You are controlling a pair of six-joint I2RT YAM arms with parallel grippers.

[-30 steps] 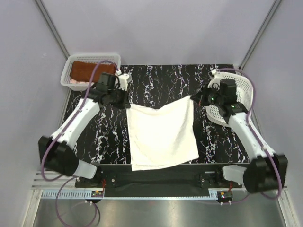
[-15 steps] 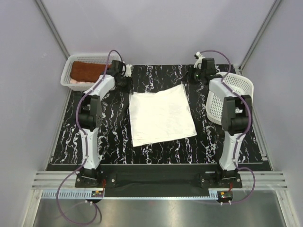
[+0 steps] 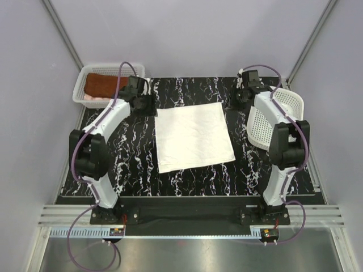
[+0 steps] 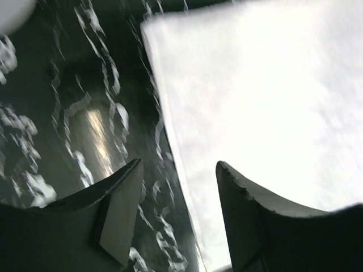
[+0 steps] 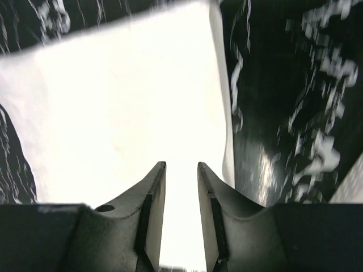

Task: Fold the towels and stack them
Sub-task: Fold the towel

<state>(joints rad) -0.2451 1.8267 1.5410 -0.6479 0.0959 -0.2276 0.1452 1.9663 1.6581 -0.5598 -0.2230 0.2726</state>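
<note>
The left claw [image 3: 144, 106] and right claw [image 3: 240, 97], both spread and empty beside the flat white towel [image 3: 193, 137], should pinch matching corners squarely for an even fold.

Spread towel [image 3: 193, 137] on table [image 3: 131, 154], centre; folded towel [image 3: 102, 85] in basket [image 3: 80, 94] far left; tipped basket [image 3: 265, 122] at right

Evenly lit from overhead; motion-blurred at both wrists, overexposed across the white towel [image 5: 113, 102], glare-streaked on the tabletop [image 4: 96, 130].
</note>
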